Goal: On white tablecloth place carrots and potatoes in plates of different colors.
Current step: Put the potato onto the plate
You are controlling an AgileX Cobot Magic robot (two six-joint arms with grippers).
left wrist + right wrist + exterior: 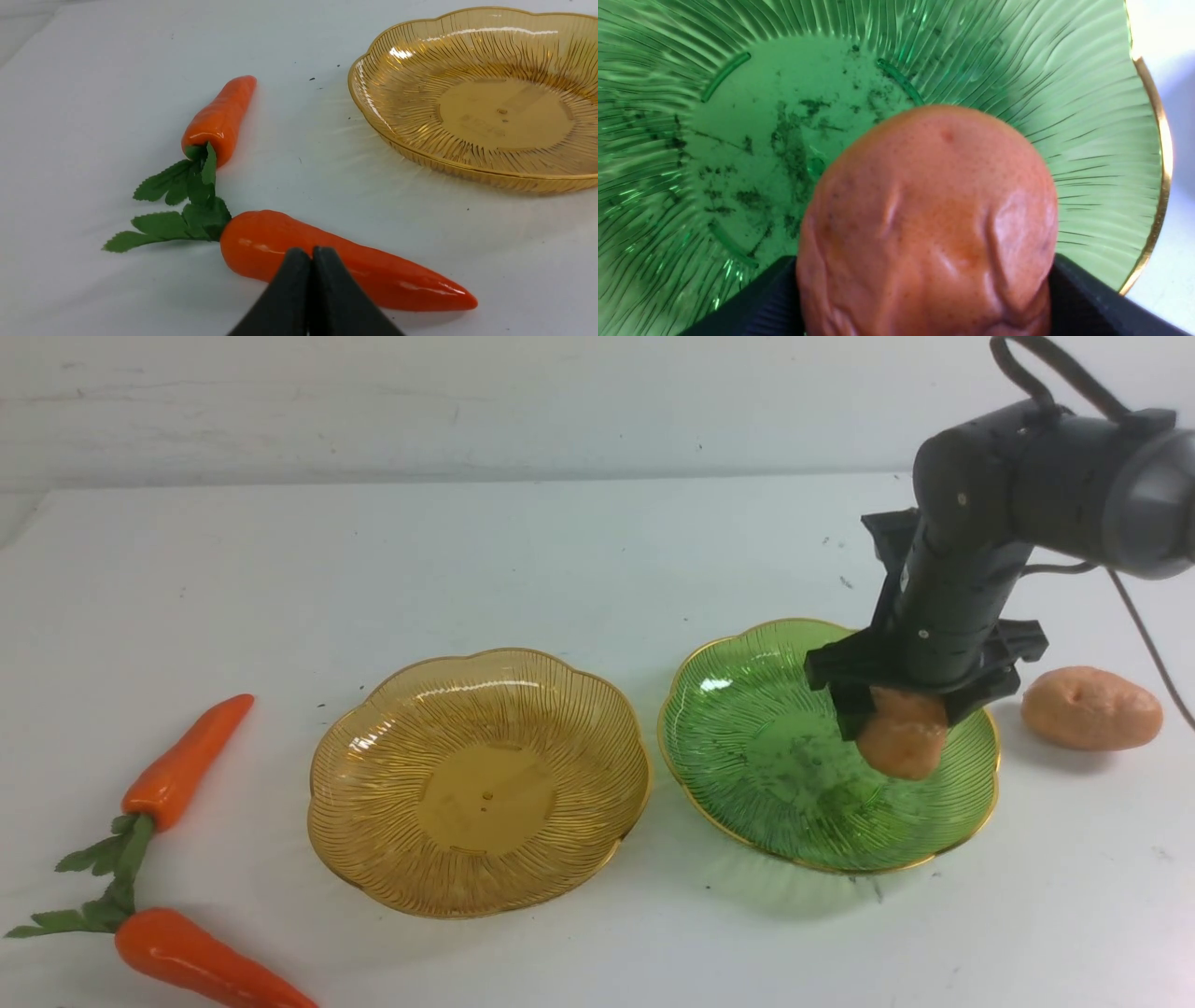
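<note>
Front view: the right pincer [904,714] is right of centre, over the right half of the green plate [747,747]. Its jaws are spread wide at the sides of a potato [902,747], which hangs end-down inside the rim. Can't tell if its tip touches the plate.

Step in hand, my read: setting the first potato in the green plate. The next move calls for closing any gap to the plate floor, freeing the potato from the open jaws and lifting straight up clear of the rim. Then comes the second potato [1090,707], on the cloth [560,551] just right of the plate. The amber plate [481,784] at centre is empty. The upper carrot [187,761] and lower carrot [205,961] lie on the cloth at lower left with leaves touching; they probably go in the amber plate.

The left pincer is out of the front view. Only the left wrist view has the left pincer [311,255], at bottom centre: tips pressed together, nothing held. It overlaps the lower carrot in frame; contact unclear.

The right wrist view shows close up the dark smudges on the green plate's floor and the potato wedged between the black jaws at the bottom edge. It misses the second potato. Only the front view has both plates together.
</note>
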